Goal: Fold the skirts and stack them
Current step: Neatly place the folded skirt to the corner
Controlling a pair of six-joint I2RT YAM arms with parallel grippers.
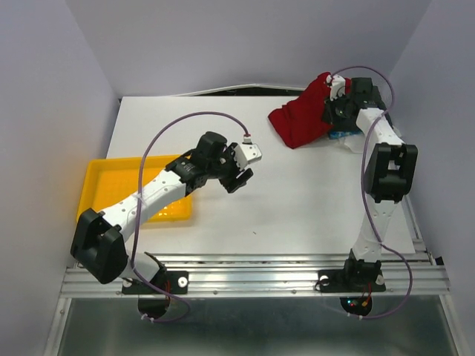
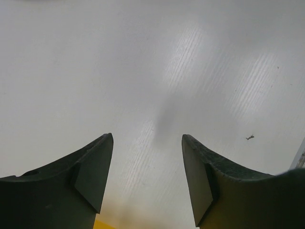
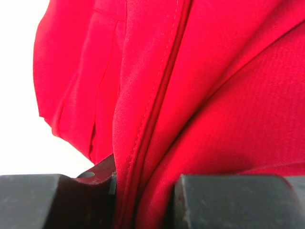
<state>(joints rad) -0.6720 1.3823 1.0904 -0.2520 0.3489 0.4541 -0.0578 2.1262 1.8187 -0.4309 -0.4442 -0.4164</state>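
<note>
Seen from above, a white table (image 1: 297, 215) has two robot arms bolted at its near edge. At far left lies a yellow plastic tray (image 1: 104, 178), shallow and hard-edged, partly covered by the left arm reaching across it; we cannot tell what the hidden part holds.

Moving right, the left gripper (image 1: 239, 180) hangs over bare table near the middle. Its two dark fingers (image 2: 90, 176) are spread wide with nothing between them, and its wrist camera shows only smooth, faintly ribbed white surface beyond the wedge-shaped pads. We judge it waits open while the other arm stacks the skirt.

Further right, near the back right corner, the red skirt (image 1: 300, 119) is folded into a flat bundle with one end drawn up into a peak. The right gripper (image 1: 335, 100) is at that peak, its fingers nearly closed and pinching a fold of the cloth. In its wrist view a stitched seam runs down between the two black pads. The fabric is thin, matte and deep red and falls in soft folds, so we expect it to sag and slide rather than hold a shape. We judge the lift is meant to put the folded skirt on the pile there.

Just under its right edge a sliver of blue cloth (image 1: 340, 136) shows, perhaps another skirt. The red skirt is folded, and other cloths are already piled at the back right
</note>
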